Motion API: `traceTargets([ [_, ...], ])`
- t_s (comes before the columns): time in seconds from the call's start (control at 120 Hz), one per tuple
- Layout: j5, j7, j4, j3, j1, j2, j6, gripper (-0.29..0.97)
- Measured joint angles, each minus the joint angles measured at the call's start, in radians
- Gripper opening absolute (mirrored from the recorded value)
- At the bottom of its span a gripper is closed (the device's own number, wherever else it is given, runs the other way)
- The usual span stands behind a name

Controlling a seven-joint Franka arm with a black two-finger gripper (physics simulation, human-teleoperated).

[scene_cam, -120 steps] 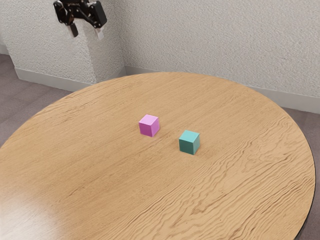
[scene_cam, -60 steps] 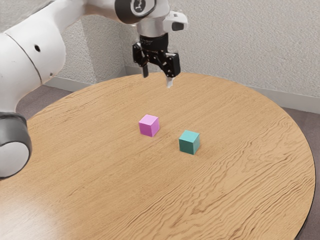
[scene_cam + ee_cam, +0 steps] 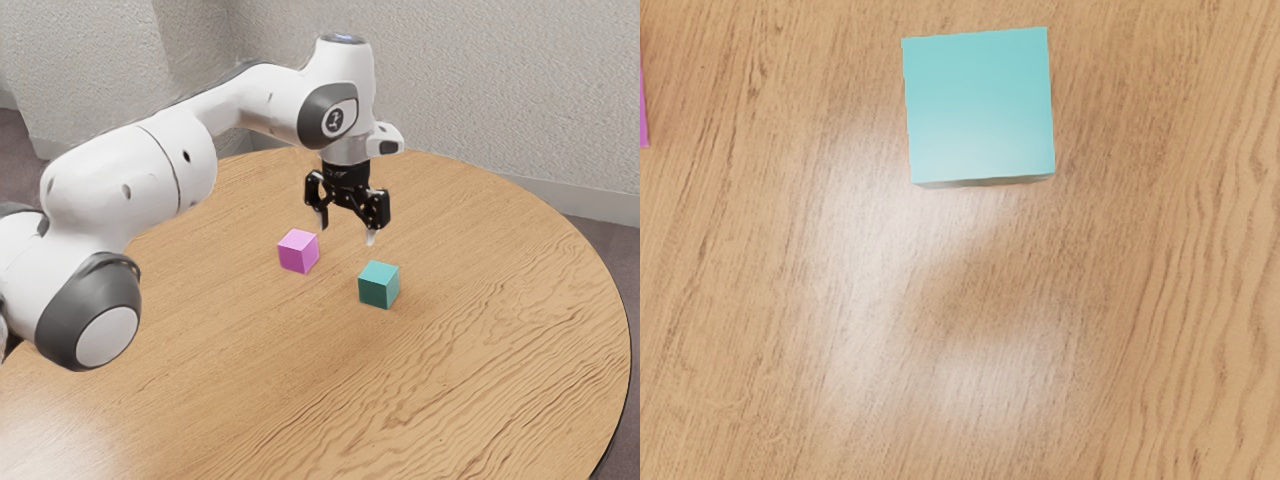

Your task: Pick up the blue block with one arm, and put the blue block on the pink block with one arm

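black gripper (image 3: 346, 222) hangs spread and empty above the round wooden table (image 3: 450, 350). the blue block (image 3: 379, 284) (image 3: 978, 105), a plain teal-tinted cube, sits flat on the wood near the pink block (image 3: 298, 250), not touching it.

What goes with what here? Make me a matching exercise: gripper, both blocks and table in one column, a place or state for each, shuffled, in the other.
Things:
1. gripper
2. blue block
3. pink block
4. table

Places or states:
A. round, wooden, bears both blocks
B. open, in the air above the tabletop
C. the block nearer the exterior view's left
D. the block nearer the exterior view's right, untouched

Pairs: 1-B, 2-D, 3-C, 4-A
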State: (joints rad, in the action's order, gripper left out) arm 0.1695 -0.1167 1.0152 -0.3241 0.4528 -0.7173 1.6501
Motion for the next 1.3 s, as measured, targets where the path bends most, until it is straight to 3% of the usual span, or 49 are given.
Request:
traceTargets([
  [0.817, 0.082, 0.155, -0.064, 0.013, -0.033, -0.206, 0.229, 0.68],
  [1.3, 0.131, 0.195, -0.073, -0.005, -0.034, -0.259, 0.307, 0.68],
])
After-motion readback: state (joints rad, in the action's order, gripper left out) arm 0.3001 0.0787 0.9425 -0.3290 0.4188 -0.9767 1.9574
